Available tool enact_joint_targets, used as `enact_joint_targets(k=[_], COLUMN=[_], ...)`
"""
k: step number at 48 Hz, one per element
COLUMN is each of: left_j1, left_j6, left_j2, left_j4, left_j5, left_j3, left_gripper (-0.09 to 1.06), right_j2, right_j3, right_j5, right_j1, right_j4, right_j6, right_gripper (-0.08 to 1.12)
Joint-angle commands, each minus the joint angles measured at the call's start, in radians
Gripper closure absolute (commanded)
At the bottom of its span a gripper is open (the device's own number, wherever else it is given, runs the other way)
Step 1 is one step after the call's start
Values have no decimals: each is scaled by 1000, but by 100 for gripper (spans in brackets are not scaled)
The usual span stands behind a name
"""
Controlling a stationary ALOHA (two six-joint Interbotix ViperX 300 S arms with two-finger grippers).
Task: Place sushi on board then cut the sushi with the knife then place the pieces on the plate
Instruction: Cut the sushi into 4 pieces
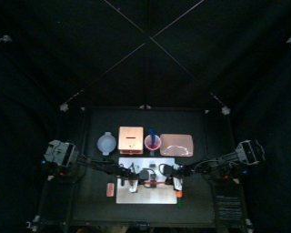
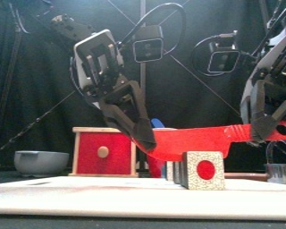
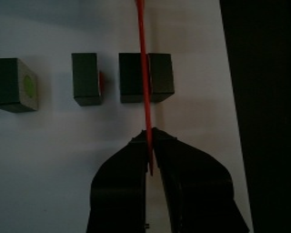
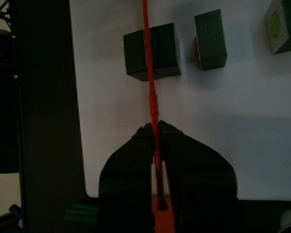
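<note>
- The toy sushi (image 3: 145, 77) lies on the white cutting board (image 2: 110, 197) in three dark green pieces set in a row with gaps between them: a large block, a thin slice (image 3: 87, 78) beside it, and an end piece (image 3: 15, 85) furthest along.
- In the front view the nearest piece shows a white face with a red centre.
- The red knife (image 2: 199, 137) is held level across the board, directly over the large block. From the front, no gap shows between the blade and the block's top.
- The left pincer (image 2: 146, 143) is clamped on the knife's blade end, above the board's left half.
- The right pincer (image 2: 271, 134) is clamped on the knife's handle end, above the board's right side.
- Behind the board's back edge stand a pale wooden box (image 1: 131, 138) with a red drawer front, a red cup (image 1: 153, 141) to its right, then the flat pink tray (image 1: 177, 144).
- A blue-grey bowl (image 1: 105, 143) sits behind the board's back left corner.
- All rest on the black table (image 1: 94, 205).
</note>
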Motion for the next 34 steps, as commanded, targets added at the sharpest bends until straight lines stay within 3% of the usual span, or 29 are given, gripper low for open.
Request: enact_joint_targets(k=[1,6,19,34], left_j1=[-6,-6,-12,-41], left_j6=[0,0,0,-2], left_j2=[-3,6,18,6], left_j4=[-17,-31,-31,-34], left_j5=[5,6,5,6], left_j3=[-3,-2,-6,-8], left_gripper=[47,47,47,47], right_j2=[11,37,91,91], right_j3=[-11,-23,-60,-72], right_j5=[3,3,5,9], right_j1=[23,34,58,94], right_j4=[8,11,12,52], right_j6=[0,0,2,2], right_gripper=[67,67,67,67])
